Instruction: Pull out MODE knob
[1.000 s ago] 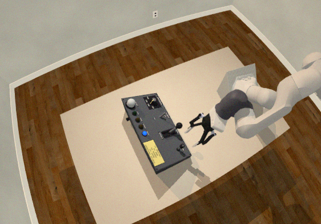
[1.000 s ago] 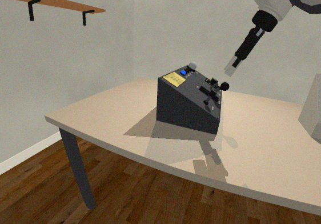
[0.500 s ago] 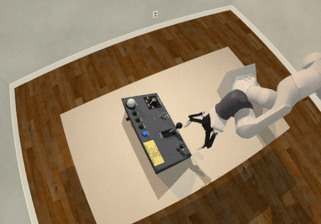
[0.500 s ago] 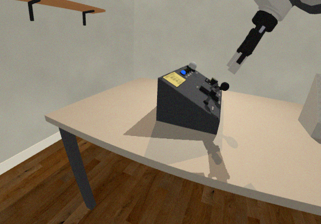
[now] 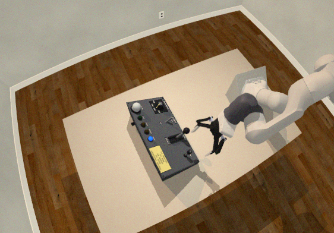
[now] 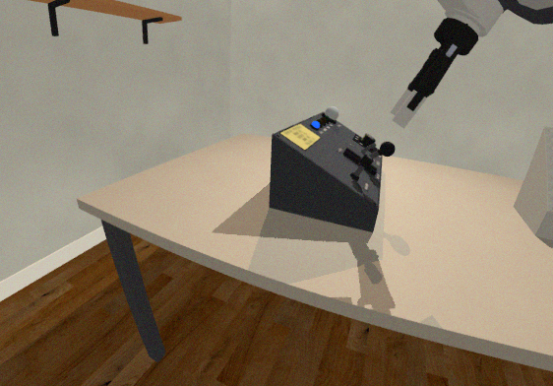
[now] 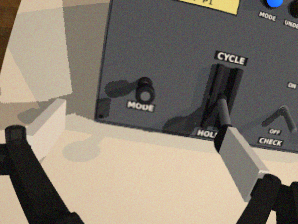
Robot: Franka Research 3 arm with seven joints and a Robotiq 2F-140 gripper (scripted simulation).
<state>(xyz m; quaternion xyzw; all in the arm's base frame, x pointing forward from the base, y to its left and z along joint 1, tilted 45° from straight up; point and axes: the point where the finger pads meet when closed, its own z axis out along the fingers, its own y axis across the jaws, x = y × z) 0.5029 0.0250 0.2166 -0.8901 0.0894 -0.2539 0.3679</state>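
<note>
The dark console (image 5: 176, 159) (image 6: 315, 192) (image 7: 175, 40) stands on the table with its sloped panel facing the arm. The black MODE knob (image 5: 189, 151) (image 6: 355, 173) (image 7: 145, 94) stands up from the panel near its lower corner, above its MODE label in the wrist view. How far out it sits is hard to tell. My gripper (image 5: 199, 142) (image 6: 400, 117) (image 7: 146, 128) is wide open and empty. It is clear of the console, above and in front of the knob. In the wrist view the right finger covers part of the CYCLE lever's ball.
The CYCLE lever (image 5: 186, 130) (image 6: 387, 149) (image 7: 225, 112) with its black ball sticks out beside the knob. The CHECK switch (image 7: 281, 115) is further along. A blue lamp (image 5: 150, 138) (image 6: 316, 124) (image 7: 274, 2) is lit beside a yellow label (image 5: 160, 159) (image 6: 300, 136). A white dome (image 5: 136, 107) (image 6: 332, 113) is at the far end.
</note>
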